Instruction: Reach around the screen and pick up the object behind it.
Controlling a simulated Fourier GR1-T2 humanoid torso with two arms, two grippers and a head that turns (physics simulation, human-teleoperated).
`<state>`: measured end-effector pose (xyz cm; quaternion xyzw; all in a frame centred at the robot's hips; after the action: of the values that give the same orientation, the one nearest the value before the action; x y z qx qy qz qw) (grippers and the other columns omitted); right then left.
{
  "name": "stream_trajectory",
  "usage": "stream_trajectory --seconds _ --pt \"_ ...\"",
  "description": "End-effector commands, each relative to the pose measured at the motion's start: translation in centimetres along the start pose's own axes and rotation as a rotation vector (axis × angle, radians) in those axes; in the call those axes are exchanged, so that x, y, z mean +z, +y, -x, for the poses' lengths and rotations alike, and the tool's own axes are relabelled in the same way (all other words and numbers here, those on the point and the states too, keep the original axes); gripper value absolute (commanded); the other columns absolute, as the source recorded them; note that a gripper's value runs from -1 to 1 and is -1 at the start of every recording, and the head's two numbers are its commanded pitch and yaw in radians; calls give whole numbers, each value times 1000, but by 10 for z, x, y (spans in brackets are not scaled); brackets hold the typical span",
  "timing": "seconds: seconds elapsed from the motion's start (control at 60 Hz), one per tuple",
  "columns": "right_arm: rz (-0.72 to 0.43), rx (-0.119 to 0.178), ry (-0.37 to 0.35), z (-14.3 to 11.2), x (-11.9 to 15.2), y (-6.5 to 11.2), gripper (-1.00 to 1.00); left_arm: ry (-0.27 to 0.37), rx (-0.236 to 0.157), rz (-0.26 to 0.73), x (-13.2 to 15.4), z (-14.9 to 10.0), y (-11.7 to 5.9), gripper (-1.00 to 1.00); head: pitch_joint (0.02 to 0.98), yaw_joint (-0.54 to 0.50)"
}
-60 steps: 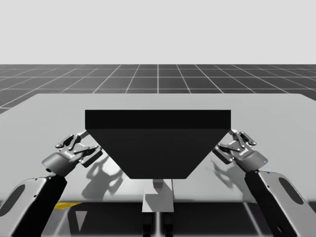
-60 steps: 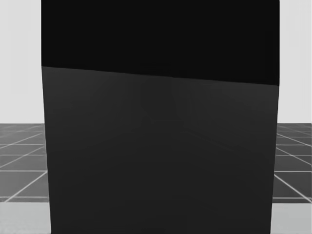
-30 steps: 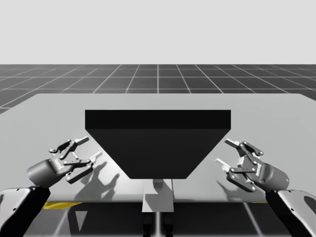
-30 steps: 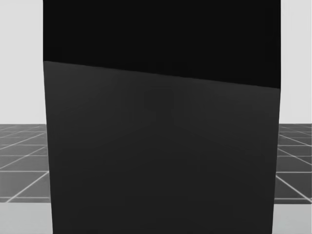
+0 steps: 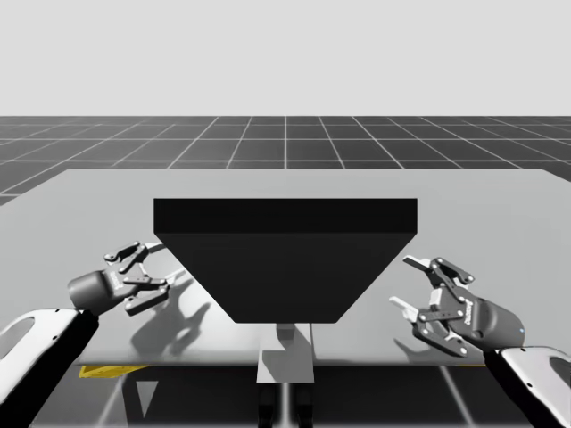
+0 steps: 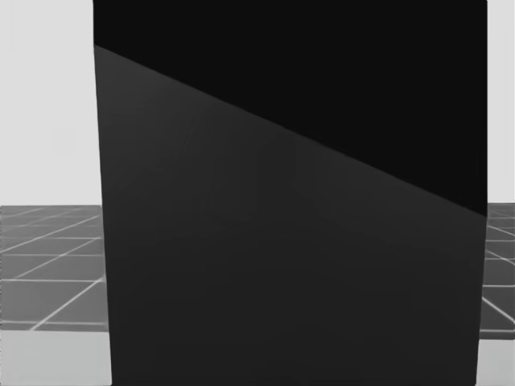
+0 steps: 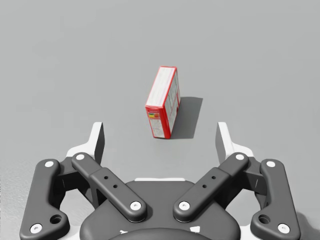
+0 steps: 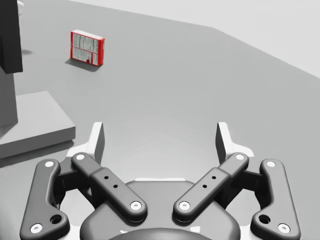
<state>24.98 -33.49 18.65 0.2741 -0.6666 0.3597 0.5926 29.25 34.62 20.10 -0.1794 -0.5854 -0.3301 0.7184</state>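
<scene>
Left gripper point(image 5: 150, 270) hovers just above the table point(image 5: 80, 201) beside the left edge of the dark screen point(image 5: 285, 259), its two fingers spread wide with nothing between them. From the left wrist view that gripper point(image 7: 160, 142) points straight at a red box point(image 7: 162, 102), which stands upright on the grey surface just ahead of the fingertips and in line with the gap between them, apart from both fingers; its narrow side faces the gripper and its shadow falls to one side. On the other side of the screen, the right gripper point(image 5: 412, 283) hangs near the table's front edge, also spread wide and holding nothing. Seen from the right wrist, this gripper point(image 8: 160, 140) has bare table ahead of it, while the red box point(image 8: 87, 48) sits well ahead and off to the side, a broad face turned this way, not far from the screen's dark edge point(image 8: 9, 45). A flat grey base point(image 8: 37, 125) lies at the foot of the screen. From the head, the screen point(image 6: 290, 241) blocks nearly everything.
</scene>
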Motion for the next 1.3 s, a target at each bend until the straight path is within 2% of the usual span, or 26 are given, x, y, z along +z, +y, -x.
stream_trajectory --seconds 0.017,0.267,0.467,0.817,1.033,1.05,1.067,1.083,1.1,1.117,1.15,1.3 --pt "-72 -3 -4 -2 -6 9 -1000 11 11 21 -20 7 16 -1000 117 56" --pt "-98 9 -10 -4 -8 14 -1000 62 -18 43 -63 16 29 -1000 119 53" --pt "-113 17 -6 -4 -9 18 -1000 88 -34 74 -93 18 31 -1000 120 45" --pt "-131 23 -1 -5 -9 22 -1000 105 -9 130 -129 33 26 -1000 126 35" --pt "-133 31 3 -6 -10 24 -1000 112 -2 162 -137 39 17 -1000 128 32" --pt "-133 32 3 -6 -10 24 -1000 114 -5 159 -137 39 17 -915 128 32" --pt "-133 32 3 -6 -10 24 -1000 115 -6 157 -136 40 16 -648 128 32" --pt "-133 32 2 -6 -10 24 -1000 115 -6 157 -136 40 16 -537 128 32" --pt "-134 31 2 -6 -10 24 -1000 117 -9 161 -135 41 15 -247 128 32" --pt "-134 31 1 -6 -10 24 -1000 116 -6 161 -134 42 15 753 128 33" --pt "-133 31 1 -6 -10 24 -1000 116 -5 160 -132 43 15 935 128 33" --pt "-131 30 2 -6 -10 24 -1000 117 0 148 -121 47 15 1000 126 33"
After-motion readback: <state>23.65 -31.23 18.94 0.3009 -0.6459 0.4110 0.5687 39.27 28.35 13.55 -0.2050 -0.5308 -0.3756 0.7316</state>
